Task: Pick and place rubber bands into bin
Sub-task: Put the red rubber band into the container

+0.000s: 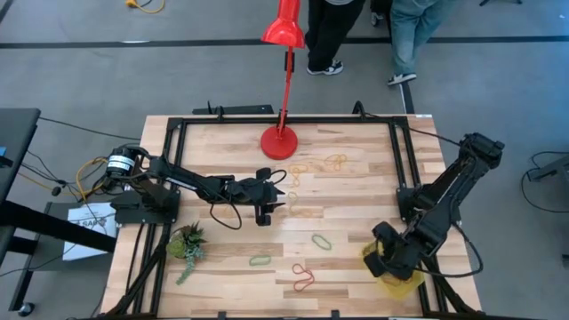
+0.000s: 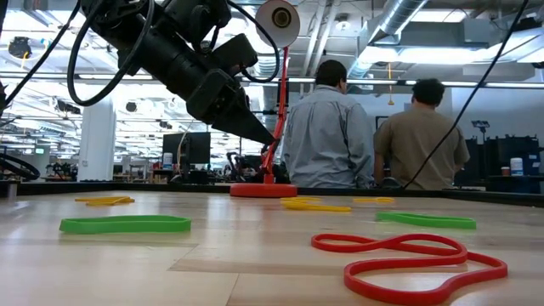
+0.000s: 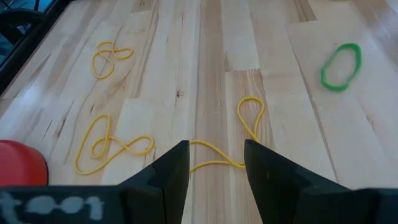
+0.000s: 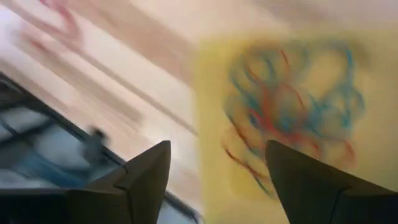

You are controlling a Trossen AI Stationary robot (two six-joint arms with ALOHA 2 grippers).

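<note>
At the lower right of the high view, the right gripper [image 1: 388, 259] hangs over the yellow bin [image 1: 397, 283], its fingers [image 4: 144, 174] spread wide and holding nothing; its wrist view shows a tangle of red and blue rubber bands [image 4: 292, 112] lying in the bin beyond the fingertips, so a drop looks just finished. The next pick seems not to fall to the left gripper [image 3: 216, 163], low over the table's middle with its fingers [image 3: 171, 168] partly open and empty. A yellow rubber band [image 3: 239, 134] lies on the wood straight ahead, one loop running between the fingertips; I judge the left gripper will stay still while the right one goes for a green band. Nearby, red [image 1: 303, 277] and green [image 1: 320, 240] bands lie loose in the lower centre, more yellow bands [image 1: 334, 162] farther up beside the red lamp base [image 1: 280, 142].
</note>
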